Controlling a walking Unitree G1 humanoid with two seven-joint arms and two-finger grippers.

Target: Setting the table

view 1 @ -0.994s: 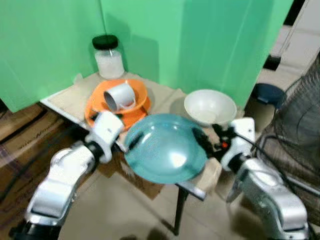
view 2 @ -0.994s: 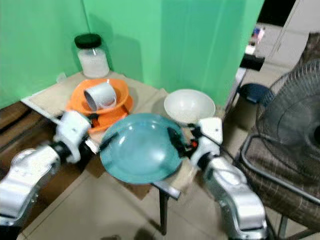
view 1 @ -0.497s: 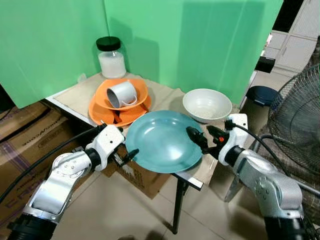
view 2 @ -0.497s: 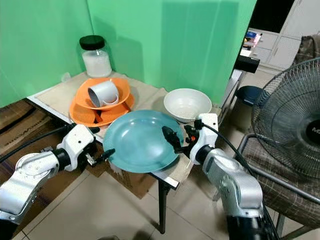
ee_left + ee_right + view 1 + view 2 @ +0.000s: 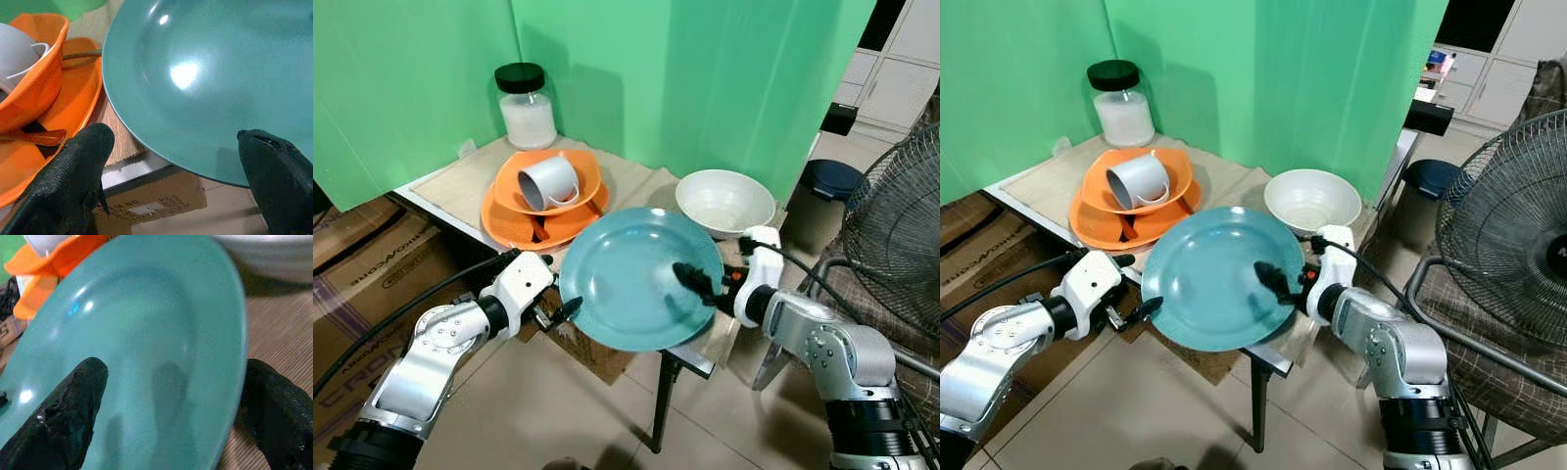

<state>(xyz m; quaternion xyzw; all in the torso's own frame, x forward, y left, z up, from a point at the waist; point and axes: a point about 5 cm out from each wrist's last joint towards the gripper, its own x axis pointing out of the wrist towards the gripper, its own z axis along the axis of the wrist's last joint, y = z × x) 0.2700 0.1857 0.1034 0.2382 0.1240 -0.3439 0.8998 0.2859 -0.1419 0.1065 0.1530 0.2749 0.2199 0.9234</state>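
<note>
Green screens (image 5: 705, 78) stand behind a small table (image 5: 636, 181). Cardboard boxes (image 5: 362, 255) sit left, a fan (image 5: 901, 225) right, on a tiled floor (image 5: 558, 411).

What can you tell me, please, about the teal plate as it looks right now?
The plate is round, teal and glossy, with a shallow well and a broad rim, and nothing lies in it. It tilts at the table's near edge, jutting past it. The right claw straddles its right rim, one finger on the upper face. The left claw is open beside its left edge.
</note>
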